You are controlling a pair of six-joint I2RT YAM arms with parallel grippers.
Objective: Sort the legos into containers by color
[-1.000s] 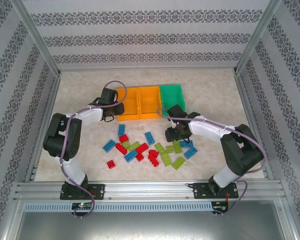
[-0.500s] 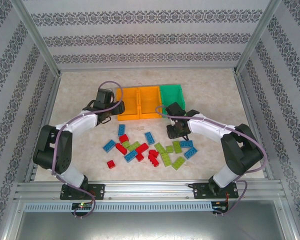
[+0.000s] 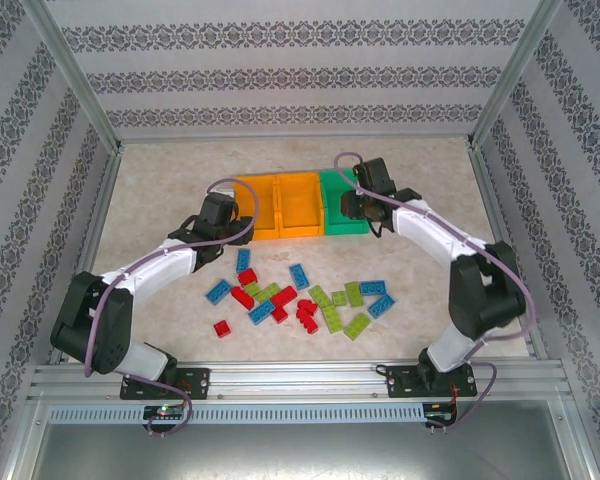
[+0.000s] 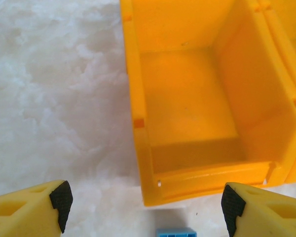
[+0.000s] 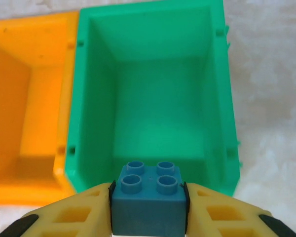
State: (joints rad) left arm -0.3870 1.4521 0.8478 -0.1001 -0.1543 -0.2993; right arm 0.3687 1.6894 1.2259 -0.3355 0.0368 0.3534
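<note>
Blue brick, studs up, pinched between fingers of right gripper, over near wall of green bin. Middle orange bin touches green bin. Left gripper has fingers spread wide, just before left orange bin. Loose bricks, red, blue and green, scattered on table near bins.

The left arm reached forward in a long, low arc, and the left gripper faced downward with its jaws spread wide apart. The right arm stretched farther out, elbow bent, and the right gripper was clamped on a blue brick.
</note>
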